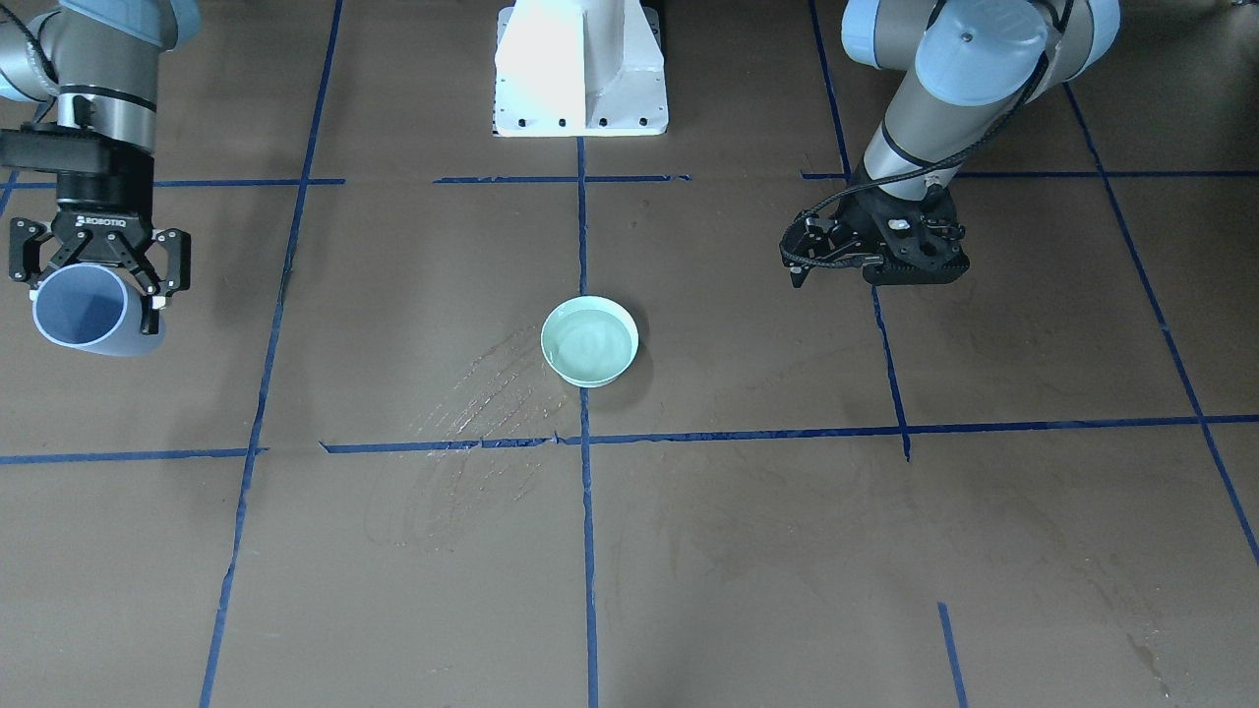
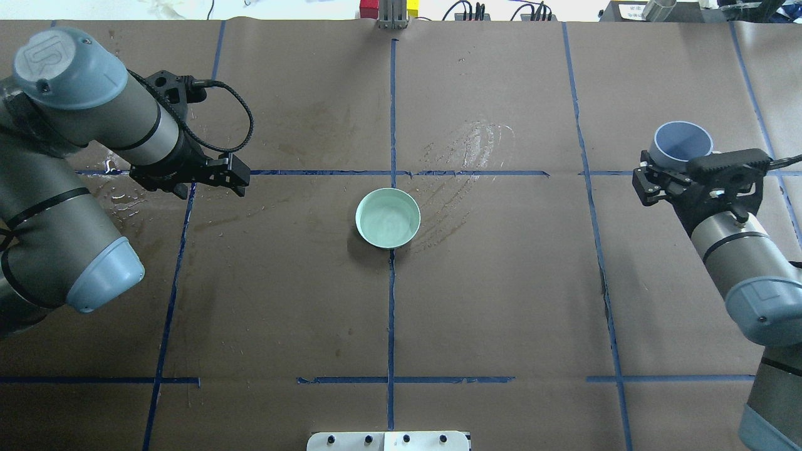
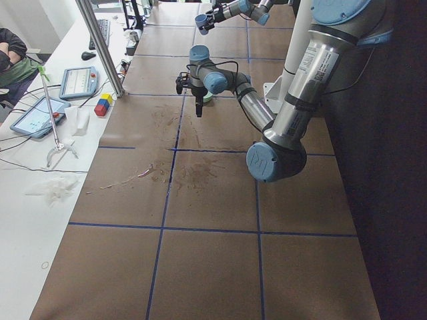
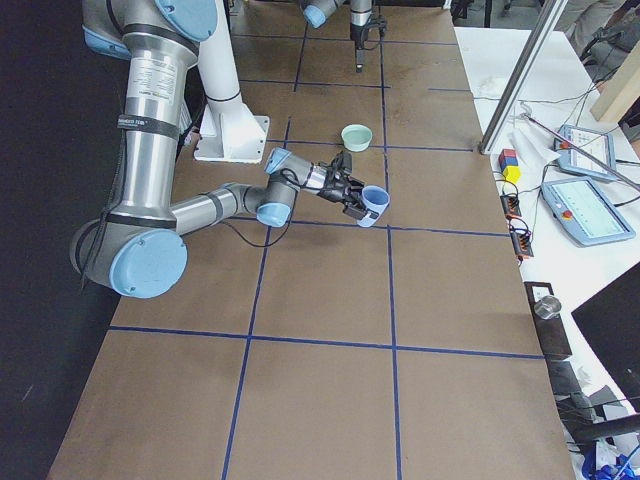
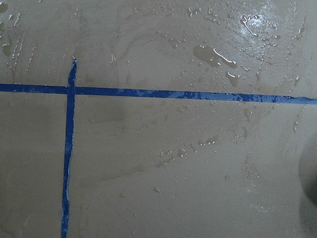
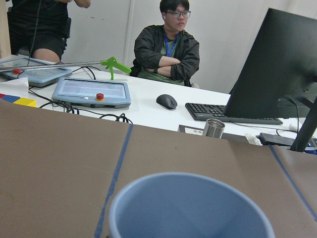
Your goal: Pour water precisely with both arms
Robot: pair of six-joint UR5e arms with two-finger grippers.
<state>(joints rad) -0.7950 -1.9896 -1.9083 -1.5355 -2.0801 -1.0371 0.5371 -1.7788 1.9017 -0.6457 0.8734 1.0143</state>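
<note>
While the right end effector (image 1: pixel 98 295) clamps a blue cup (image 1: pixel 81 317), the left end effector (image 1: pixel 809 264) gapes.

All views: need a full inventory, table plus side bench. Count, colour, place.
bowl: 1, pale green, table centre
water: clear, in the bowl; smears on the table cover beside it
cup: 1, blue, tilted, in right gripper
tape: blue grid on the brown cover
pedestal: 1, white, robot's base
pendants: 2, grey, white bench
blocks: 3, red, yellow, blue, bench edge
mouse, keyboard, monitor: 1 each, black, bench
metal cup: 1, silver, bench edge
person: 1 seated behind bench, arms folded; another partly in frame
arms: 2, grey, pale blue caps, table ends
right gripper: black, shut on the cup
left gripper: black, holding nothing; open
</note>
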